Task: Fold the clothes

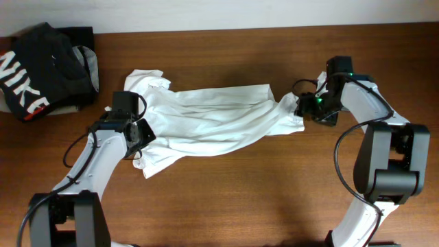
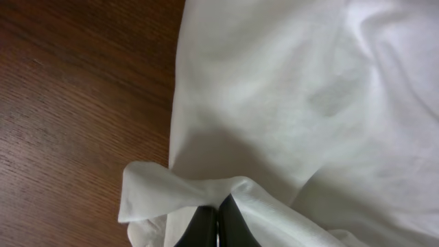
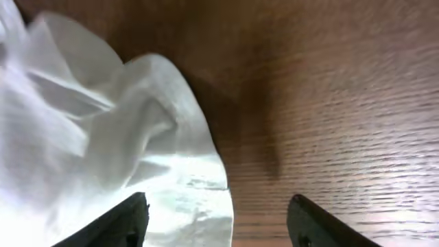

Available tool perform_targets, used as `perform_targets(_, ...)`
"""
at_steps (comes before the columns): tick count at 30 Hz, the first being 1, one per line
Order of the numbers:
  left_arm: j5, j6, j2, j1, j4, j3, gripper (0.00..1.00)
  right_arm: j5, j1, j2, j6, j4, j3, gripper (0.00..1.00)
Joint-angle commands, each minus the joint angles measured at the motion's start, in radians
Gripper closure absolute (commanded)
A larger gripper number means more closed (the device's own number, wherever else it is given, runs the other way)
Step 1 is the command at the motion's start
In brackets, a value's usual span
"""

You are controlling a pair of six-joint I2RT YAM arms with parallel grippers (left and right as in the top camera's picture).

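Note:
A white shirt (image 1: 212, 120) lies crumpled and stretched across the middle of the wooden table (image 1: 260, 199). My left gripper (image 1: 139, 134) is at its left end. In the left wrist view the fingers (image 2: 218, 223) are shut together on a fold of the white shirt (image 2: 302, 103). My right gripper (image 1: 306, 106) is at the shirt's right end. In the right wrist view its fingers (image 3: 218, 219) are wide open, with the edge of the white shirt (image 3: 137, 158) lying between them on the left side.
A black Nike garment (image 1: 41, 68) lies bunched at the back left corner of the table. Bare wood shows in front of the shirt and to the right of my right gripper (image 3: 343, 103).

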Motion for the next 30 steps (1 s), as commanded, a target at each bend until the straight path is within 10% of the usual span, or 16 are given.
perform_targets(1, -0.015, 0.016, 0.006, 0.007, -0.001, 0.010, 0.99, 0.016, 0.034, 0.012, -0.007, 0.015, -0.037, 0.41)
perform_targets(10, -0.015, 0.016, 0.006, 0.006, -0.005, 0.010, 0.99, 0.077, 0.071, 0.072, 0.093, 0.018, -0.038, 0.83)
perform_targets(16, -0.015, 0.016, -0.001, 0.006, -0.039, 0.019, 0.99, 0.080, 0.071, 0.072, 0.230, 0.032, -0.038, 0.95)
perform_targets(30, -0.016, 0.017, -0.282, 0.006, -0.307, 0.048, 0.99, 0.068, 0.069, -0.103, 0.230, -0.064, -0.036, 0.96)
